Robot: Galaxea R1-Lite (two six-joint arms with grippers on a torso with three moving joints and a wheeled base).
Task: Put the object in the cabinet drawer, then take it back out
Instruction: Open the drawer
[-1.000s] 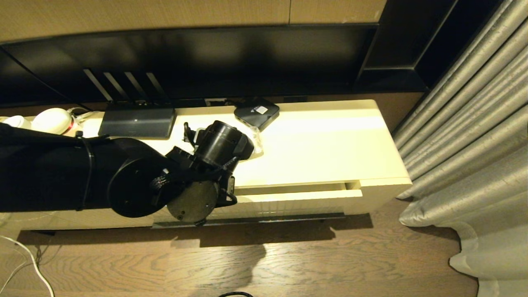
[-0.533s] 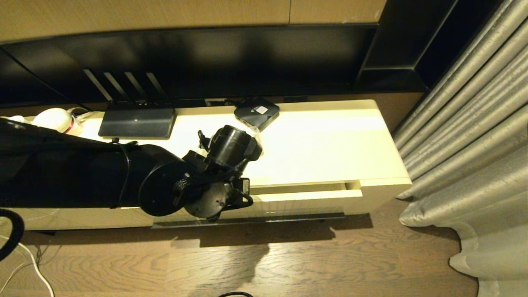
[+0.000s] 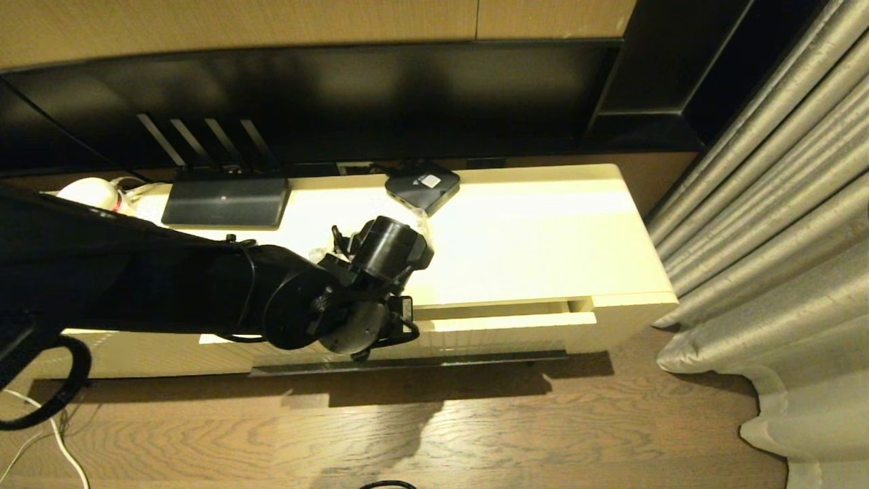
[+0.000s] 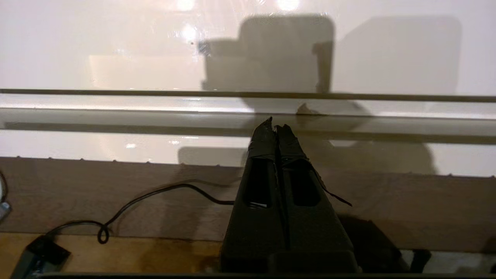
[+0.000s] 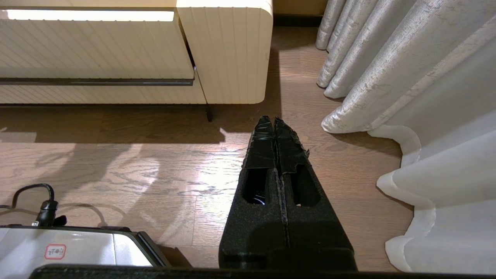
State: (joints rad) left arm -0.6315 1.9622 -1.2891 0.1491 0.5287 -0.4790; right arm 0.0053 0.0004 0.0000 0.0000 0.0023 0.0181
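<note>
The left gripper (image 4: 276,124) is pressed fully shut, with nothing held, and its tips are set at the seam along the upper edge of the wide, glossy cream drawer with the ribbed front (image 3: 502,326); contact cannot be confirmed. The drawer stands slightly ajar.

The step in hand is judged to be opening it. The closed tips should be seated behind the drawer's edge, then drawn straight outward, square to the front (a skewed pull may bind the slide).

Beyond the wrist, some crumpled clear plastic lies on the cream cabinet top (image 3: 543,238), largely hidden, just beside a black square box (image 3: 422,185).

The box's white label cannot be read, and no print on the plastic is legible.

The right gripper (image 5: 275,120) is parked shut over the floor.
</note>
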